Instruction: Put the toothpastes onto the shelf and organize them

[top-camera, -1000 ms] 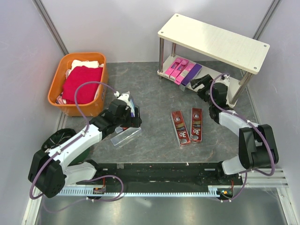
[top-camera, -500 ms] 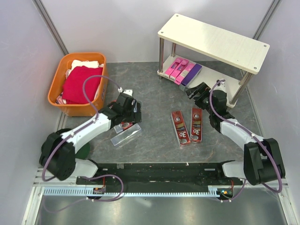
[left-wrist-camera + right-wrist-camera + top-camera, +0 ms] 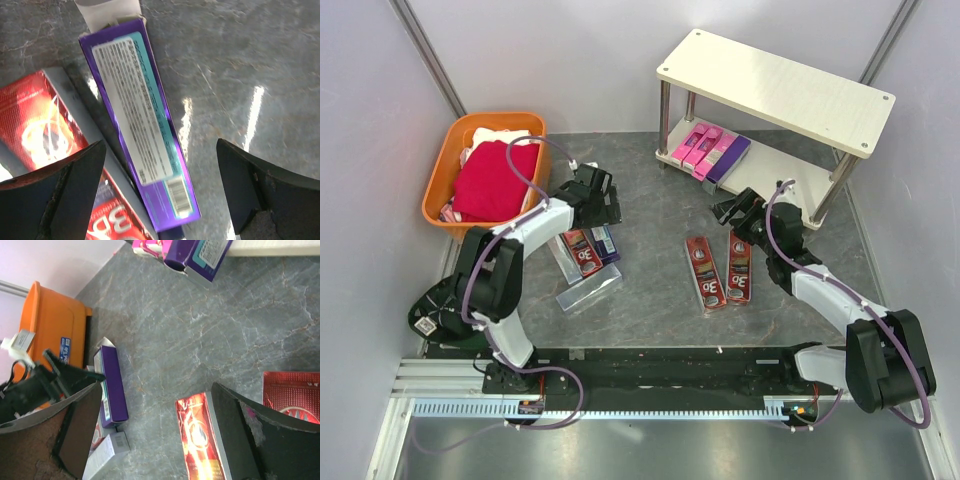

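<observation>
Left end effector (image 3: 161, 145), wide and empty, hangs directly over purple toothpaste carton (image 3: 137, 115) on surface (image 3: 250, 50); carton's long axis passes between the fingers. Right end effector (image 3: 732, 210), also wide, sits well apart.

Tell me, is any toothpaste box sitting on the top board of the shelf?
No, the pink and purple toothpastes lie on the lower board of the shelf; its top board carries none.

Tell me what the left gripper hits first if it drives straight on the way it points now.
Most likely the purple toothpaste carton: in the wrist view it lies flat on the table between the open fingers of the left gripper, right in line. How far off is unclear.
</observation>
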You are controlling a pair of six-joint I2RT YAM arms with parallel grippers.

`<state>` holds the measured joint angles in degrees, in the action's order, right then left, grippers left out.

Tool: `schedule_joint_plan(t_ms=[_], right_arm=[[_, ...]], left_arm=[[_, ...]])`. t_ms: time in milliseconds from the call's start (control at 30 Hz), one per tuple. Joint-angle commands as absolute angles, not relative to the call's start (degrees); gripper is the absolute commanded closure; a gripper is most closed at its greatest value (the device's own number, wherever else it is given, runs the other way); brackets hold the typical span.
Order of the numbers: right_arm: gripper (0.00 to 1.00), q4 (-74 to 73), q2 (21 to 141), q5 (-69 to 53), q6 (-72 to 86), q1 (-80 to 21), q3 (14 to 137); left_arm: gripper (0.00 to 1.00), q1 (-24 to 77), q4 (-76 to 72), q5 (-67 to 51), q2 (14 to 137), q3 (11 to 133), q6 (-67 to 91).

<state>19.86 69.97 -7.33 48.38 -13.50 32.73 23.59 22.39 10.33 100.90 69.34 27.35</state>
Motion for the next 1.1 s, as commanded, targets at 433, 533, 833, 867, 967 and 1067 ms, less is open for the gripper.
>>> schedule_joint_plan(t_ms=[433,533,833,867,967,1067], right_arm=[[0.02,15.30,65.22,-9.76,44.65,-15.82,31.64],[0.02,13.71,63.81,-8.88,44.03,-17.31,31.12],[0.02,10.99,58.36,-2.99,43.33,-25.47,30.06],[0.02,10.90,57.92,-2.55,43.24,-26.18,29.80],[0.02,11.60,56.34,-0.97,43.42,-29.00,29.18],[0.02,12.48,55.99,0.17,43.59,-32.07,29.18]], left_arm=[[0.49,22.50,20.92,6.77,114.17,78.14,28.39],[0.50,22.41,18.90,4.49,112.24,75.60,29.18],[0.51,22.24,8.28,-10.61,99.78,67.25,37.07],[0.51,22.24,7.13,-11.94,98.89,66.63,38.05],[0.51,22.24,2.04,-17.30,95.90,64.25,42.44],[0.52,22.24,-2.96,-21.87,94.49,62.58,46.57]])
